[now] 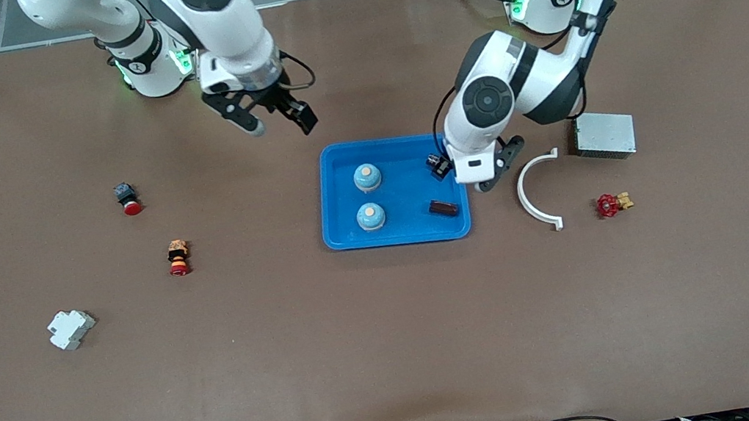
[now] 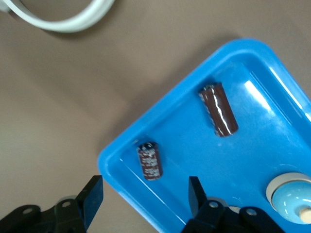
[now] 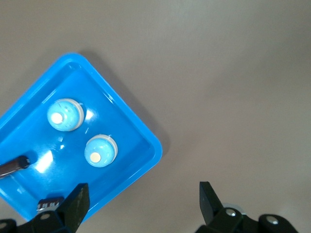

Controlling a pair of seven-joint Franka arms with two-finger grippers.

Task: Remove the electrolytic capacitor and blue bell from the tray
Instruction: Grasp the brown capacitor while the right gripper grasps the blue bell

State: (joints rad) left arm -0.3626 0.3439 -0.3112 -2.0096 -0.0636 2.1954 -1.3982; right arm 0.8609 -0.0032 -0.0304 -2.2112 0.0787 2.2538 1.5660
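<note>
A blue tray (image 1: 336, 201) at mid-table holds two light-blue bells (image 1: 367, 176) (image 1: 370, 216) and a dark brown capacitor (image 1: 443, 208). In the left wrist view a second capacitor (image 2: 149, 160) lies in the tray's corner (image 2: 116, 160), beside the first capacitor (image 2: 218, 109). My left gripper (image 2: 145, 193) is open and empty. It hangs over the tray's edge toward the left arm's end (image 1: 471, 172), one finger over the table and one over the tray. My right gripper (image 1: 275, 117) is open and empty, in the air over bare table, and sees both bells (image 3: 65, 114) (image 3: 100, 150).
A white curved piece (image 1: 545, 218), a grey metal box (image 1: 604, 134) and a red valve (image 1: 611, 205) lie toward the left arm's end. Two red buttons (image 1: 129, 199) (image 1: 179, 258) and a white block (image 1: 71, 329) lie toward the right arm's end.
</note>
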